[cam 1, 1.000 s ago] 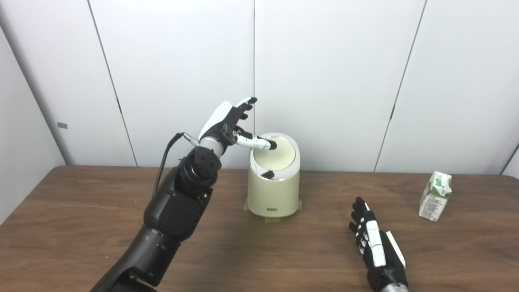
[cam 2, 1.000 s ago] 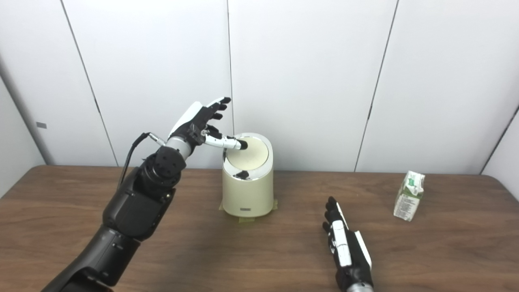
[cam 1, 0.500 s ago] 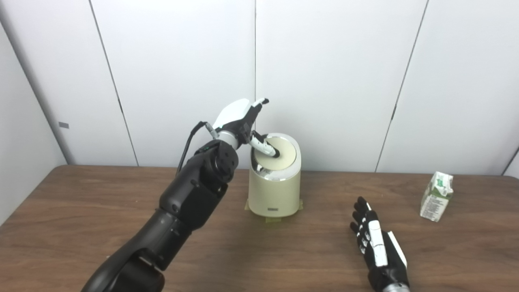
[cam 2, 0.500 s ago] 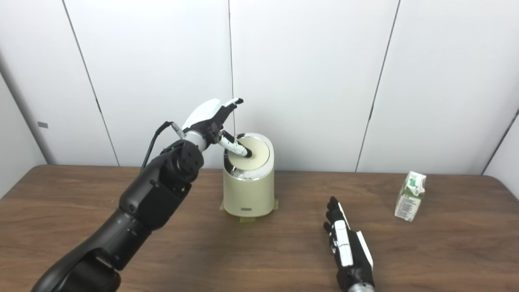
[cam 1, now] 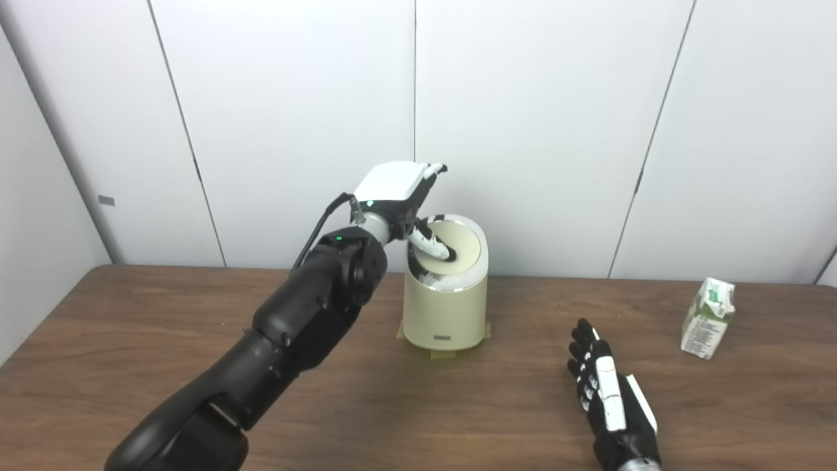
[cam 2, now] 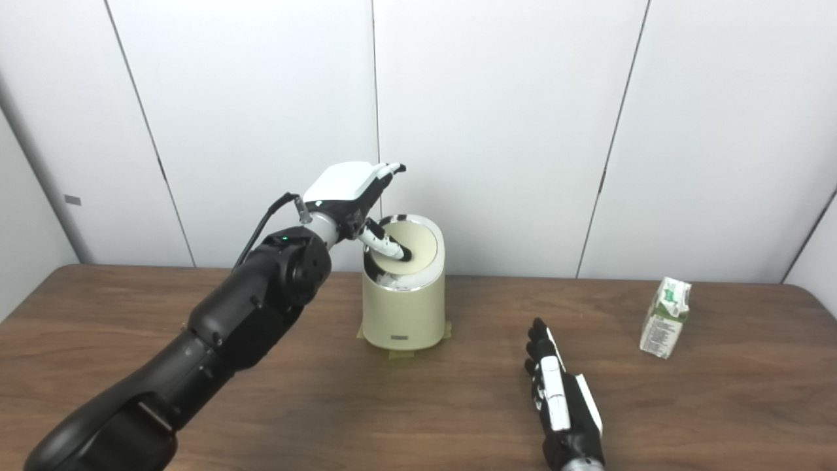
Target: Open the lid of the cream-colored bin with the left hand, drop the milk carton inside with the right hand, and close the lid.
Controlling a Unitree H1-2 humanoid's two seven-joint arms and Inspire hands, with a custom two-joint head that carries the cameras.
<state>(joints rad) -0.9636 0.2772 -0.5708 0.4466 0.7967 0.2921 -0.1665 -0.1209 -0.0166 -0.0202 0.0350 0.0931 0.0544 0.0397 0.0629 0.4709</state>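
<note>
Right eye view: milk carton far right.

Lab test bay, bare white wall panels, wooden table

A dark brown wooden table with a streaked grain fills the lower part of both views, its far edge meeting the wall. Behind the table stands a wall of plain white panels, split by thin dark vertical seams that lean slightly outward toward the sides. A small grey rectangular tag sits on the wall panel at far left, above the table's far left corner. Patches of yellowish tape lie flat on the table near its middle.
</note>
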